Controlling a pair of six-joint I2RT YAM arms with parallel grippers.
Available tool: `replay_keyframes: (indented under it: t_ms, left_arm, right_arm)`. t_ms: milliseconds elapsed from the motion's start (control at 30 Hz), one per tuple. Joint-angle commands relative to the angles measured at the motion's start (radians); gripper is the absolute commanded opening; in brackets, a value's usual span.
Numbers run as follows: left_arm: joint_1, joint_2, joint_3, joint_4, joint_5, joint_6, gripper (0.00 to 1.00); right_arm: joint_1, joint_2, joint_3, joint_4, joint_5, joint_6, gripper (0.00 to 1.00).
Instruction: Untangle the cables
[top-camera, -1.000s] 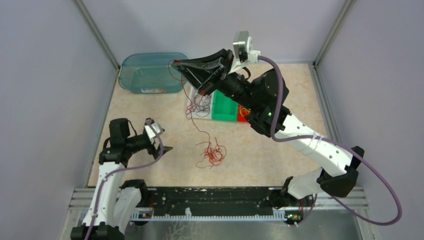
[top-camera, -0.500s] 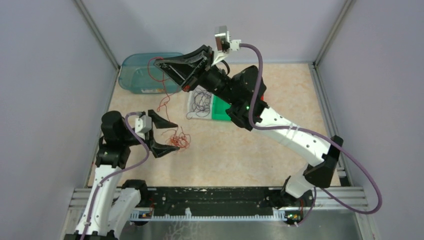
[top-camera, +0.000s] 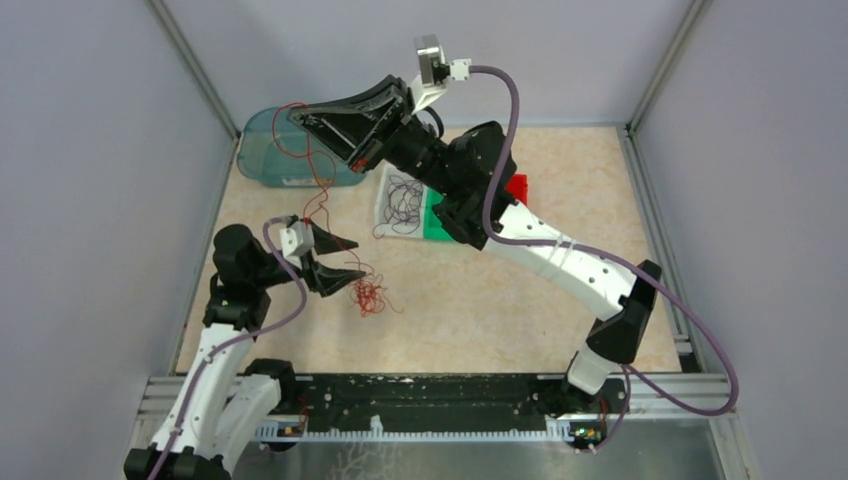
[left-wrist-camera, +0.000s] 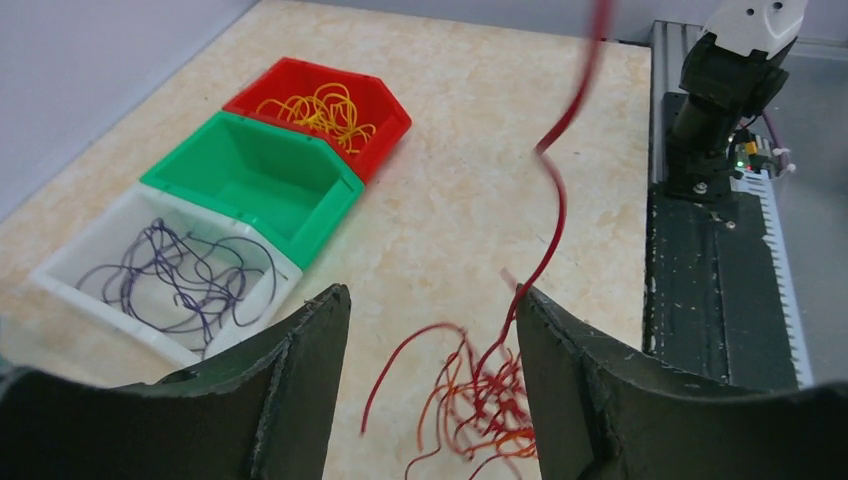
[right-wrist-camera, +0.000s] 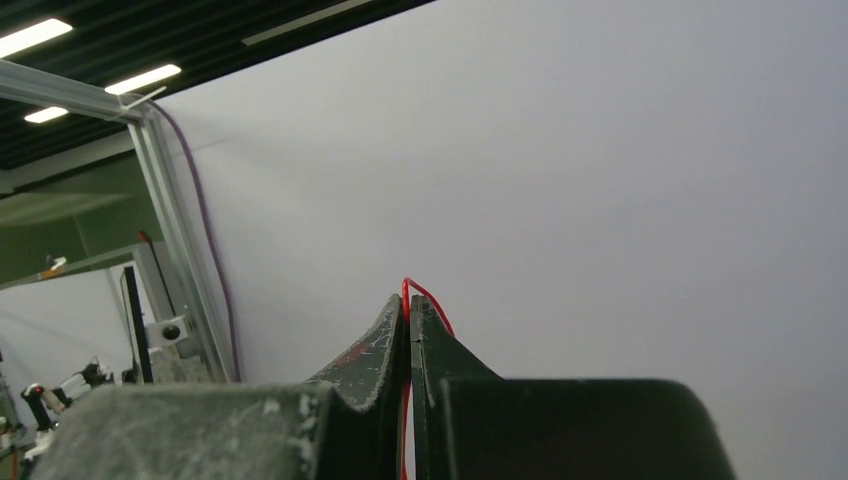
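Three bins (left-wrist-camera: 250, 180), cables (left-wrist-camera: 318, 108) in two

Glossy green plastic bin (left-wrist-camera: 250, 170), translucent teal plastic tub (top-camera: 270, 160), smooth marble-look tabletop (top-camera: 500, 310), scuffed matt black fingers (right-wrist-camera: 365, 355)

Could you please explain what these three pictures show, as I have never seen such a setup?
You see a robot's left arm and right arm, bolted at the near edge of a table, each ending in a two-finger gripper. The overhead picture looks down from behind them; the other two come from a camera on each wrist. The right gripper is raised and shut on a thin red cable, which trails down to a red tangle on the table. The left gripper is open beside that strand. Further back stand a white bin of dark cables, an empty green bin, a red bin of yellow cables and a teal tub.
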Motion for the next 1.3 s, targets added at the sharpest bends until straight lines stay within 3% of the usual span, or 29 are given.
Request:
replay_keyframes:
  t_ms: [0,133,267,367,633,733,967,1267]
  left_arm:
    - [-0.005,0.034,-0.025,0.103,-0.002,-0.087,0.67]
    - [-0.027,0.055,-0.029,0.126,0.054,-0.164,0.57]
    - [-0.057,0.076,-0.026,0.199,0.125,-0.330,0.68]
    - [-0.076,0.068,-0.020,0.203,0.138,-0.357,0.67]
    - [-0.079,0.070,-0.036,0.110,-0.049,-0.210,0.32]
    - [-0.079,0.068,-0.056,0.100,-0.134,-0.166,0.23]
    - [-0.079,0.067,-0.080,-0.031,-0.172,0.017,0.20]
    - [-0.078,0.037,-0.106,-0.144,-0.214,0.218,0.19]
  right_arm:
    - [-0.008,-0.008,0.068,0.060,-0.018,0.037,0.00]
    - [-0.009,-0.001,0.097,0.054,-0.016,0.038,0.00]
    - [-0.008,0.063,0.158,0.020,-0.030,0.044,0.00]
    - [-0.008,0.080,0.174,0.020,-0.033,0.055,0.00]
    - [-0.008,0.101,0.231,0.006,-0.033,0.059,0.00]
    - [-0.009,0.106,0.288,-0.028,-0.034,0.035,0.00]
    - [-0.012,0.071,0.389,-0.139,-0.004,-0.097,0.00]
    - [-0.020,-0.086,0.347,-0.236,0.085,-0.313,0.00]
